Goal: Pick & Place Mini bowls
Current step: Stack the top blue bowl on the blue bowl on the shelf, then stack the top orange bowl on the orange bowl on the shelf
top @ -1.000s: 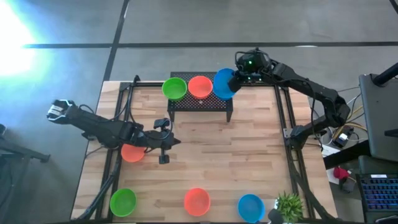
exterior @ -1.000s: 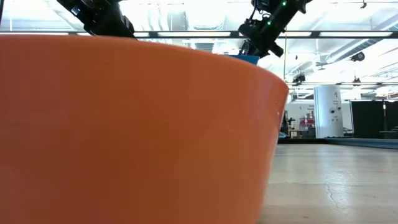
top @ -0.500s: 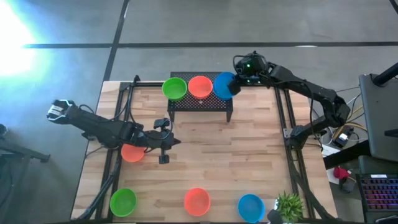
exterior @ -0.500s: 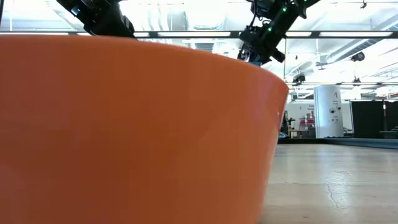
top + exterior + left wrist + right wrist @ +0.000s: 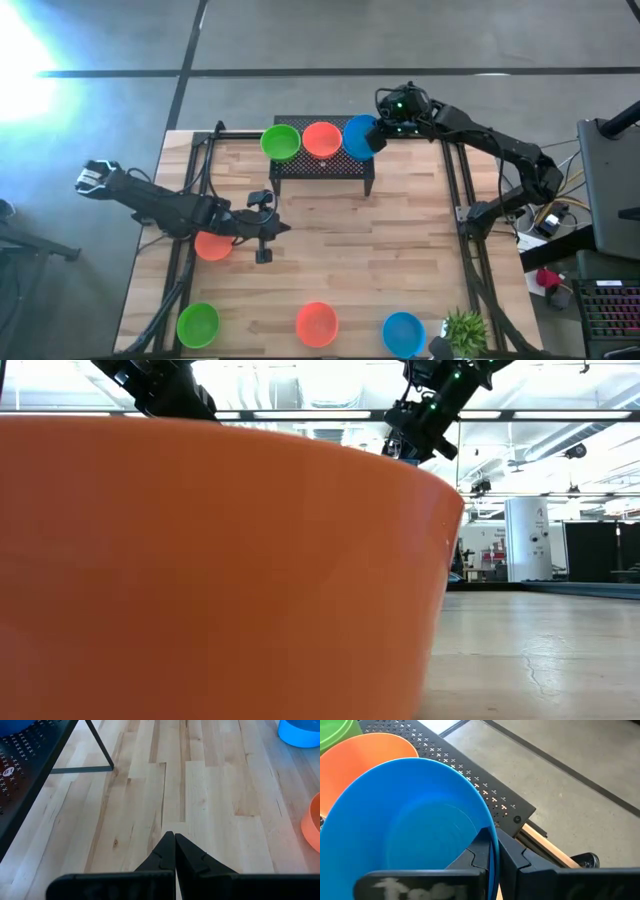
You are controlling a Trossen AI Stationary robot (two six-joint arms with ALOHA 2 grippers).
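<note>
In the high view a black perforated stand [image 5: 320, 165] at the table's far middle carries a green bowl [image 5: 281, 141] and an orange-red bowl [image 5: 322, 139]. My right gripper [image 5: 376, 136] is shut on a blue bowl [image 5: 357, 137] at the stand's right end. The right wrist view shows this blue bowl [image 5: 410, 835] beside the orange-red bowl [image 5: 365, 755] and the green bowl [image 5: 335, 730]. My left gripper [image 5: 283, 228] hangs shut over the middle of the table, touching nothing. Another orange-red bowl [image 5: 212, 246] lies partly hidden under the left arm. My right gripper pinches the blue bowl's rim [image 5: 490, 837] on its right side, one finger inside the bowl and one outside. The fingers come slanting down from the table's far right. The bowl is tilted over the stand's right end; whether it touches the stand top I cannot tell.
Along the near edge stand a green bowl [image 5: 198, 324], an orange-red bowl [image 5: 317, 324] and a blue bowl [image 5: 403, 332], with a potted plant [image 5: 463, 328] at the near right corner. The orange-red bowl [image 5: 200, 560] fills the low view. Bare wood lies between stand and near row.
My right gripper, still shut on the blue bowl, has come down a little toward the stand and carried the bowl slightly closer to the orange-red one. It has kept still for the last half second.
</note>
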